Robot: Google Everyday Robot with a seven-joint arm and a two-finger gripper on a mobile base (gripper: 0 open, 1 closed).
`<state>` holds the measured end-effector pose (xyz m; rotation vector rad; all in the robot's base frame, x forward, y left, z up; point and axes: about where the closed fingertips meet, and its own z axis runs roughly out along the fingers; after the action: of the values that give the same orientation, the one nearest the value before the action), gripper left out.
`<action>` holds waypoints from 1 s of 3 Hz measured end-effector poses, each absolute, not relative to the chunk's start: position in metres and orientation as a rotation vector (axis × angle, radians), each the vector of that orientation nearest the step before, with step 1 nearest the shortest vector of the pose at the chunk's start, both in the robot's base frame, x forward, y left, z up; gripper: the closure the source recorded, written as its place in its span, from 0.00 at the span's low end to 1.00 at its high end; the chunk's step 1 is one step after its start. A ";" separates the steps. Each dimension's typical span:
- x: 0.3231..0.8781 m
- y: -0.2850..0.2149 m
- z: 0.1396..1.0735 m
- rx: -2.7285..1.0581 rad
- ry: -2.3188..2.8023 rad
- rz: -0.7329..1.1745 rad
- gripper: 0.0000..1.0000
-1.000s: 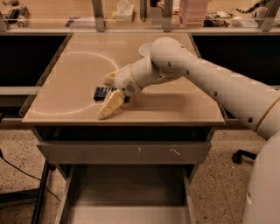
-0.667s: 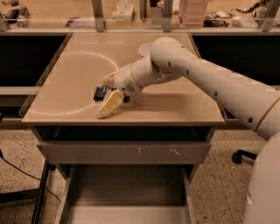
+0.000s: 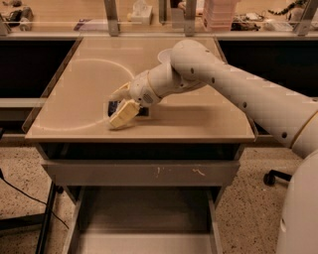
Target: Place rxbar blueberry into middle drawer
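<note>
Gripper: I see the gripper (image 3: 118, 109) down at tabletop height, at about 8 o'clock on the table (image 3: 198, 119), close to the front edge.
Grip state: from here I cannot tell whether it is spread or clamped.
Rxbar blueberry: the rxbar blueberry (image 3: 112, 104) lies flat on the tabletop right at the gripper. I get a dark sliver of it at the gripper's 9 o'clock side and another dark bit at its 3 o'clock side, with the middle hidden.
Contact: I cannot tell whether the bar is being touched or only covered.
Arm: the white arm (image 3: 238, 94) comes in from 4 o'clock and sweeps across the right half of the table, with the wrist angled down toward 8 o'clock.
Middle drawer: the middle drawer (image 3: 144, 238) is pulled out at 6 o'clock, below the table's front edge, showing its plain grey floor. It is well apart from the bar.
Drawer front: a shut grey drawer front (image 3: 149, 172) with pale scratch marks sits between the tabletop and the open tray.
Tabletop mark: I'm reading a pale ring mark (image 3: 99, 62) curving over the left half, and the gripper is low inside the curve.
White bowl: a white bowl (image 3: 163, 55) is at 12 o'clock on the table, mostly hidden behind the arm.
Background: there are cluttered shelves (image 3: 218, 12) at 12 o'clock beyond the table.
</note>
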<state>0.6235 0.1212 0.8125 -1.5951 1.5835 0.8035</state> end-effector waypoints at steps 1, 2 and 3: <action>0.622 0.121 0.818 -1.598 1.582 0.802 1.00; 0.622 0.121 0.818 -1.598 1.582 0.802 1.00; 0.621 0.125 0.820 -1.590 1.546 0.846 1.00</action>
<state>0.6210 0.1255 0.8195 -1.5899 1.5457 0.8464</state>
